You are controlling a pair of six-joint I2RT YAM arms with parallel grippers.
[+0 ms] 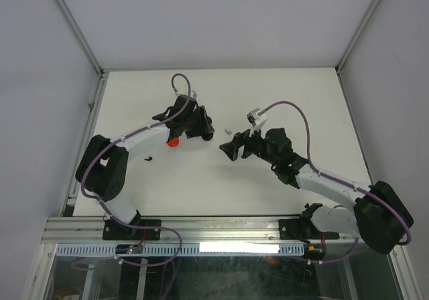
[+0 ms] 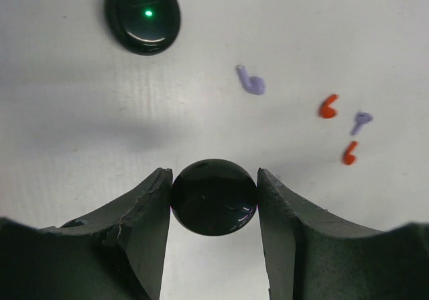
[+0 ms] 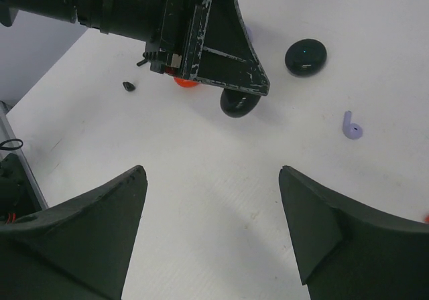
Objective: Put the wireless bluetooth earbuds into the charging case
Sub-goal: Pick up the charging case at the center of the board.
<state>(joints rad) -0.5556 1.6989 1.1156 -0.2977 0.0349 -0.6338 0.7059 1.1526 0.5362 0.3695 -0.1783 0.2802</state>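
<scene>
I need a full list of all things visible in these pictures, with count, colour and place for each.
glossy black round case: one, black, between the fingers of the left gripper.
black round case with a green light: one, black, lying free farther out.
lilac stemmed earbuds: two, lilac, loose on the white table.
red stemmed earbuds: two, red, beside one lilac earbud.
black earbud: one, black, alone near the left arm.
red-orange round object: one, half hidden under the left gripper; kind unclear.
left gripper: one, black, shut on the glossy black round case.
right gripper: one, black, open and empty.
</scene>
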